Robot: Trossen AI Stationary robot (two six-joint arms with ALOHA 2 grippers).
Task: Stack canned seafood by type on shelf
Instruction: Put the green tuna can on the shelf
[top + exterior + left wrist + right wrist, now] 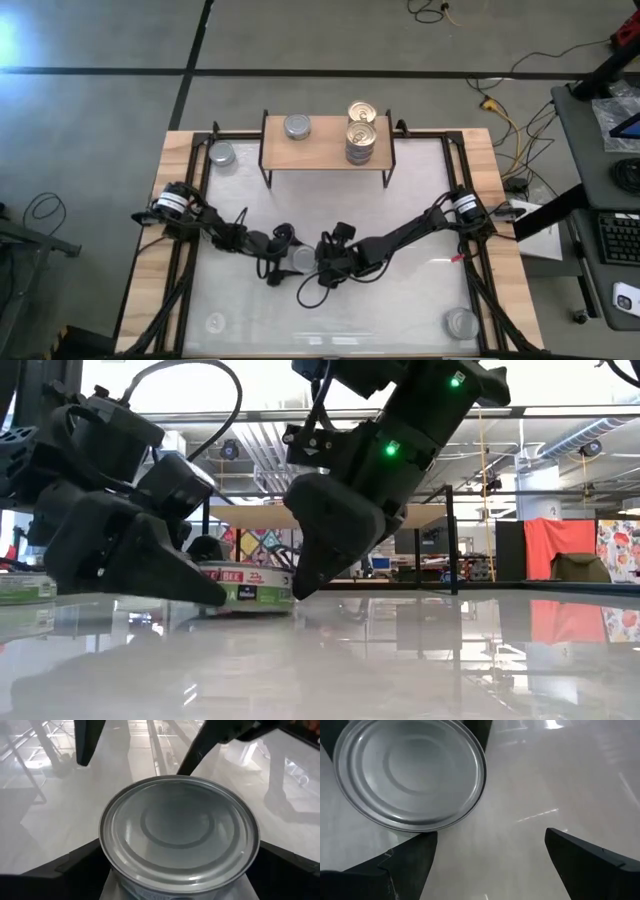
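— What could go wrong here?

— My left gripper (175,885) has its fingers on either side of the silver tin (179,832) at lower centre of the high view, though whether they press it I cannot tell. My right gripper (487,852), fingers apart, sits just beside it; a nudge could knock the tin or clash the arms.

— And what's hidden?

— The tin is covered only at its edges from above. The shelf (325,152), upper centre, holds a gold stack (361,130) and one silver tin (297,126).
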